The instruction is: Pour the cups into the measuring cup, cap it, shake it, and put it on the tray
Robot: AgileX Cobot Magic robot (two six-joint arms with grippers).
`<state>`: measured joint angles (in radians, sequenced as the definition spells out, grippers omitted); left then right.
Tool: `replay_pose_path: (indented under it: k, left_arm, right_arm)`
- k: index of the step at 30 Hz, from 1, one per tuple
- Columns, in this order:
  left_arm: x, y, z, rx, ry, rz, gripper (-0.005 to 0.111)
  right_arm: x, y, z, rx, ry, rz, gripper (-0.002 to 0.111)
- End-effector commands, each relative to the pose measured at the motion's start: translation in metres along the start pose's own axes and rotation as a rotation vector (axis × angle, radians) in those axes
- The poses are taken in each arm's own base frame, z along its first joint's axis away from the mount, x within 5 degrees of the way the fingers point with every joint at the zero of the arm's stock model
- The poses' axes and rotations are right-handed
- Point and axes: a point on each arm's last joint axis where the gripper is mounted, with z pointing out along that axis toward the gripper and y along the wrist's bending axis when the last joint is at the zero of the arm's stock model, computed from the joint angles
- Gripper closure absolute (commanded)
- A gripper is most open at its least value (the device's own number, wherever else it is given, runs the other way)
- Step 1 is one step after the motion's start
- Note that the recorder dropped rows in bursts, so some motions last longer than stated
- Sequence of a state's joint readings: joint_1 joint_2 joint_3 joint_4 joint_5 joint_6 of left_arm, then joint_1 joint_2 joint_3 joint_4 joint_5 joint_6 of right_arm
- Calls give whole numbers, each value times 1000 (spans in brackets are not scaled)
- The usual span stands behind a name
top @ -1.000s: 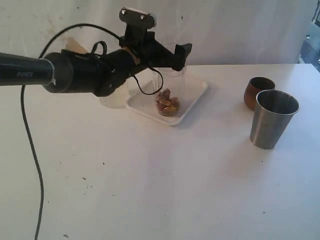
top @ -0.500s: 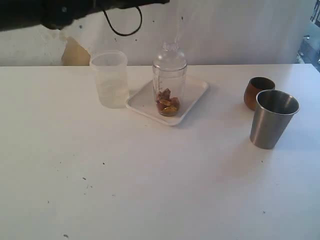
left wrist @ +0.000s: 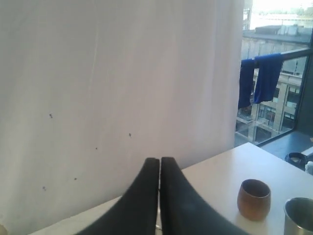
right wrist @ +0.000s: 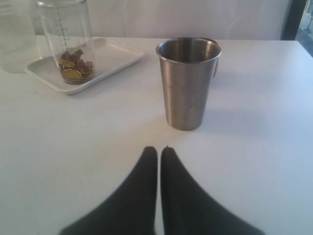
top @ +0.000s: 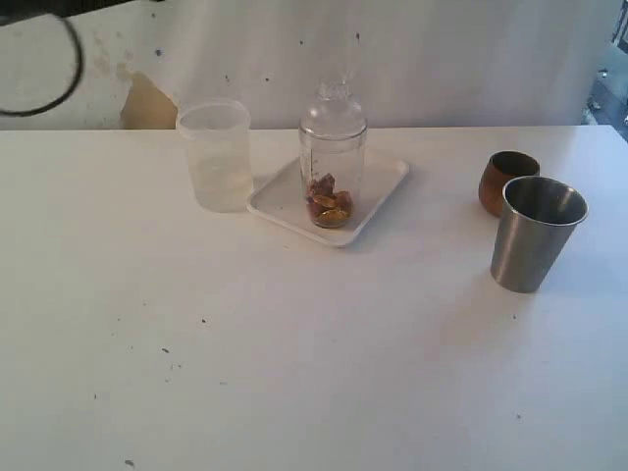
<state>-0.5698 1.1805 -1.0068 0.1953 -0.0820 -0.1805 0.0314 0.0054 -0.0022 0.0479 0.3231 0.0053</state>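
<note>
Measuring cup (top: pixel 333 182) stood upright on the white tray (top: pixel 388 186), toward the tray's near edge. The clear domed cap (top: pixel 334 110) was seated on its mouth. A small heap of brown and golden pieces (top: pixel 330 204) lay in its bottom. The frosted plastic cup (top: pixel 215 155) stood upright on the table (top: pixel 294 353), just beside the tray's left side.

Well apart from these, on the right of the exterior view, the brown wooden cup (top: pixel 507 180) and the steel tumbler (top: pixel 535 234) stood upright close together. The tumbler was nearer the camera and overlapped the wooden cup in that view, so whether the two touched could not be told. A loop of black cable (top: pixel 78 54) hung in the upper left corner.

The left gripper (left wrist: pixel 159 159) pointed toward a white curtain (left wrist: pixel 122 73) behind the table. Its fingers (left wrist: pixel 142 200) were pressed together with nothing between them. The left wrist view also caught the wooden cup, part of the tumbler's rim, and blue cloths (left wrist: pixel 261 81) hanging on a rail outside a window.

The right gripper (right wrist: pixel 159 149) sat low over the table with its fingers (right wrist: pixel 139 196) closed against each other, holding nothing. The tips aimed at the steel tumbler, which stood a little ahead and clear of them. Beyond it, the right wrist view showed the measuring cup's printed marks and the pieces inside it.
</note>
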Motion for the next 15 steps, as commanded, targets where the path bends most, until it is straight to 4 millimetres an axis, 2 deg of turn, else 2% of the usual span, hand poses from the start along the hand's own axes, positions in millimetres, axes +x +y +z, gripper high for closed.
replay_pose_path:
  k: [1, 6, 8, 13, 15]
  left_arm:
    - [-2, -1, -56, 4, -84, -24, 106]
    - [5, -2, -126, 0, -175, -42, 106]
    - [18, -1, -159, -13, -177, -48, 106]
    - [39, 0, -209, -44, -138, -70, 106]
    - [40, 1, -218, -48, -149, -71, 106]
  right_arm:
    - [0, 0, 0, 2, -12, 2, 106]
    - [0, 0, 0, 2, -12, 2, 106]
    - [0, 0, 0, 2, -12, 2, 106]
    - [0, 0, 0, 2, -12, 2, 106]
    - [0, 0, 0, 2, -12, 2, 106]
